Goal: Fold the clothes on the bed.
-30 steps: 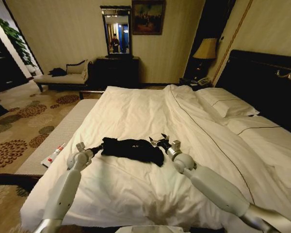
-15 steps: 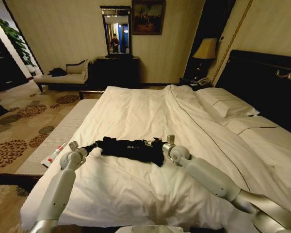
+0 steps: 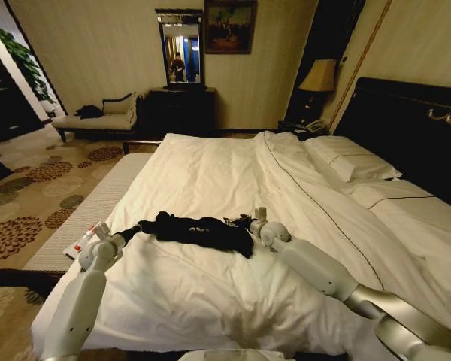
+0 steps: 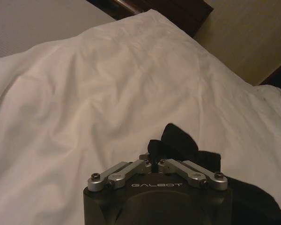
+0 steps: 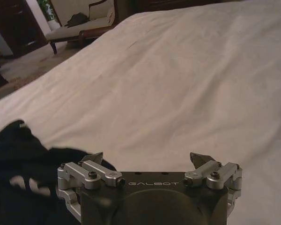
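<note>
so the black crumpled cotton t-shirt (image 3: 199,229) lies bunched in a long dark heap on the wide bed with the white duvet (image 3: 210,180), near the foot edge closest to the robot, roughly mid-width. no lettering readable on it from the head view.

left gripper (image 3: 137,228) sits at the shirt's left end, touching the fabric. in the left wrist view its fingers (image 4: 141,163) are drawn together with black cloth (image 4: 180,145) pinched at the tips, so it's clamped on the shirt.

right gripper (image 3: 240,221) is at the shirt's right end, just beside the cloth. in the right wrist view its jaws stand wide apart with bare duvet (image 5: 187,84) between them; the shirt (image 5: 18,164) lies off to one side next to one finger (image 5: 91,159). can't tell if that finger touches the fabric.

both white arms reach forward from the bottom of the head view, left arm over the bed's near left corner, right arm across the duvet.

white pillows (image 3: 349,159) lie at the right against the tall dark wooden headboard (image 3: 406,128). small white-and-red tube (image 3: 85,239) rests on the pale bench along the bed's left side. pale upholstered chaise longue (image 3: 98,116) stands well apart by the far wall.
</note>
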`<state>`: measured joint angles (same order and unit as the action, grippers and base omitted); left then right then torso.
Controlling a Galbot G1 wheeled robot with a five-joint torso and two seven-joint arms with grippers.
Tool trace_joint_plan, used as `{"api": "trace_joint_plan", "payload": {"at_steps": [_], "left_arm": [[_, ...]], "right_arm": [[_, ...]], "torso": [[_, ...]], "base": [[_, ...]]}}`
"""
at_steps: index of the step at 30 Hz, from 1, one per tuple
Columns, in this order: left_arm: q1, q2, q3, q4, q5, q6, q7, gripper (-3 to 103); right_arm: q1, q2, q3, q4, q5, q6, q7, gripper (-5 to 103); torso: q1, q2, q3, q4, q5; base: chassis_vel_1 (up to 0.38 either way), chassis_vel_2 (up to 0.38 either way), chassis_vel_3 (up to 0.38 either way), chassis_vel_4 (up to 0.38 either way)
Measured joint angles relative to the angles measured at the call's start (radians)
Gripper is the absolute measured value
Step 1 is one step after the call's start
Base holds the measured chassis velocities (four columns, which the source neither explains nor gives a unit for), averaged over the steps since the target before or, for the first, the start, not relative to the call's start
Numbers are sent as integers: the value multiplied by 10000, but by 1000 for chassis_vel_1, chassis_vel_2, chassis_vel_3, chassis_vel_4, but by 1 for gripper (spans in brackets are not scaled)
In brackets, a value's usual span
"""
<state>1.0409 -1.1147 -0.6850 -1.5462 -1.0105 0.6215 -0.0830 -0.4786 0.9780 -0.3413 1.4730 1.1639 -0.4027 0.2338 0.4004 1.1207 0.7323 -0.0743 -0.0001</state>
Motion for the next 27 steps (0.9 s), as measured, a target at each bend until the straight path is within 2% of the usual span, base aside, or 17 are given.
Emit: {"api": "trace_joint_plan", "payload": {"at_steps": [3,8,10,11,15,16,18,20,27], "left_arm": [[171,-51,-53,-76,93,-44,57,1],[251,-144,-90,-103,172,-104,97,1],[249,-147,-91,-105,174,-114,99,1],[249,-147,-91,-105,174,-114,99,1],[233,-145,-83,-127,174,-121,102,1],[233,-145,-83,-127,174,-121,102,1],[223,-143,-62,-134,174,-121,102,1],[184,-131,-7,-134,174,-121,104,1],[142,-91,41,-147,175,-120,106,1]], "right_arm": [[211,116,-66,-104,147,-70,92,100],[696,229,-518,-405,-675,-198,-231,100],[1015,209,-887,-621,-1650,-72,-978,100],[1015,209,-887,-621,-1650,-72,-978,100],[1482,117,-1426,-1096,-3503,778,-2979,100],[1482,117,-1426,-1096,-3503,778,-2979,100],[1630,121,-1558,-1391,-3997,1057,-3726,100],[1703,143,-1588,-1636,-4005,1094,-4107,100],[1711,298,-1553,-2065,-3463,1063,-4653,100]], "torso": [[0,0,0,2,-1],[0,0,0,0,0],[0,0,0,0,1],[0,0,0,0,1],[0,0,0,0,0],[0,0,0,0,0],[0,0,0,1,1],[0,0,0,1,1],[0,0,0,1,0]], "base": [[0,0,0,0],[0,0,0,0],[0,0,0,0],[0,0,0,0],[0,0,0,0],[0,0,0,0],[0,0,0,0],[0,0,0,0],[0,0,0,0]]}}
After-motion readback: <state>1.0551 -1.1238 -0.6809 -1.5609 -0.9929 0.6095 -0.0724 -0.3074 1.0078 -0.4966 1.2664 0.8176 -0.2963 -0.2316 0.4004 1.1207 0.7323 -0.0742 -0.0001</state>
